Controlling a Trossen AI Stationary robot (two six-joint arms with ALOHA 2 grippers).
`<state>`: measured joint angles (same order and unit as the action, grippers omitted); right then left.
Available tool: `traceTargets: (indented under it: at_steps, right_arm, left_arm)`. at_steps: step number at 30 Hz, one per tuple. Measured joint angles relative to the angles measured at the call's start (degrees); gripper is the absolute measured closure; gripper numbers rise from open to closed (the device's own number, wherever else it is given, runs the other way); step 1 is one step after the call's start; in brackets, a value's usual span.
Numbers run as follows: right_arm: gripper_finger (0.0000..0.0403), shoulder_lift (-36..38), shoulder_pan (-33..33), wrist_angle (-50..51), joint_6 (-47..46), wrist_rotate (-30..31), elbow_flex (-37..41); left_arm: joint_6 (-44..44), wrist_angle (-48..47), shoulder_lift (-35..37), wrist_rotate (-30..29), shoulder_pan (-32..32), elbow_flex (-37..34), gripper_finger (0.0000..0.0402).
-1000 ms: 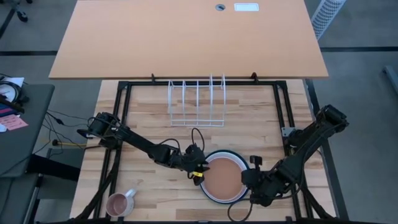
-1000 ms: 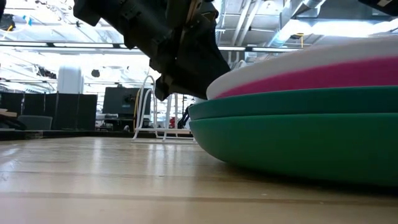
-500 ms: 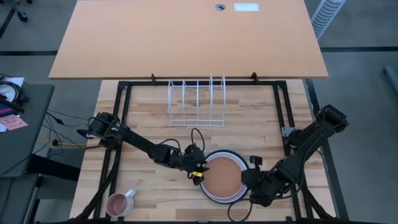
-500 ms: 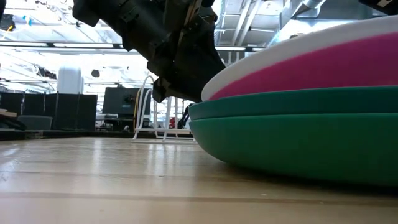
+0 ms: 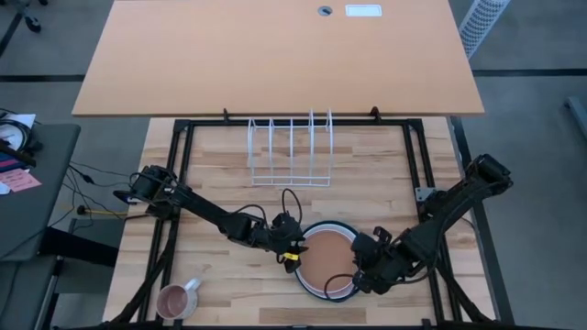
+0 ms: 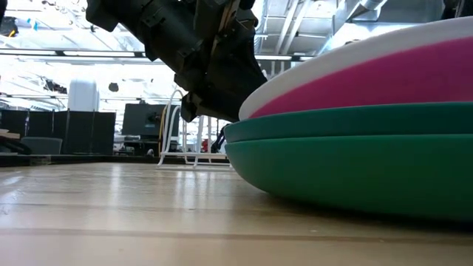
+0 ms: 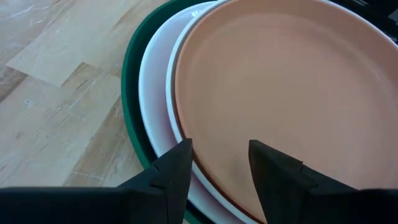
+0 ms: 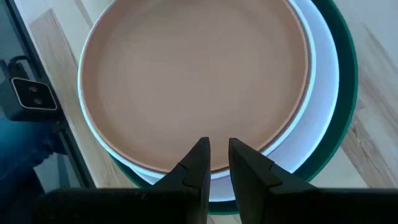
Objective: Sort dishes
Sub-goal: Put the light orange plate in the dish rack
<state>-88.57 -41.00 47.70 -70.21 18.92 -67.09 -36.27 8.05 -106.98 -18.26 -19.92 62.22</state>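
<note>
Your stack of plates [image 5: 328, 266] sits at the near edge of the table [image 5: 220, 183], between the two arms: orange-brown plate [image 7: 292, 93] on top, then the white plate [image 7: 155, 93], the magenta plate [image 6: 369, 87], and the dark green plate [image 6: 355, 170] at the bottom. The wire rack [image 5: 289, 151] is well apart at the far side, with no plate in it yet.

Left gripper [image 7: 219, 163] is at the stack's left rim, fingers spread astride the orange-brown plate's edge, not clearly clamped. Right gripper [image 8: 215, 160] is over the stack's near-right rim, fingers close together with a narrow gap; I see nothing pinched between them.

Risks as I judge them:
- In the low view the white and magenta plates tilt up off the green one. If you lift now, more than one plate may come along, then slip and drop.
- The left fingers have only a shallow bite on a smooth rim, so the plate could slide out.
- Both grippers work the same stack, so they could collide.
- The pink mug [image 5: 176, 299] sits off to the near left, clear of the stack.
</note>
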Motion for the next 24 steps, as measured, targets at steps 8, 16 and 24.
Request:
traceTargets:
  at_steps: [8, 16, 24]
  right_arm:
    - [0.0339, -4.5, 0.8, -0.4, 6.6, -5.1, 1.1]
    - [0.0339, -6.4, 3.5, -0.8, 7.0, -9.1, 1.1]
    - [0.0339, -6.3, 4.4, 0.4, 6.4, -9.1, 1.1]
  left_arm:
    - [-0.2, 0.2, 0.0, 0.0, 0.0, 0.0, 0.0249]
    - [-0.2, -0.4, -0.2, 0.0, 0.0, -0.1, 0.0249]
    - [-0.6, -0.2, -0.2, 0.2, 0.0, -0.1, 0.0249]
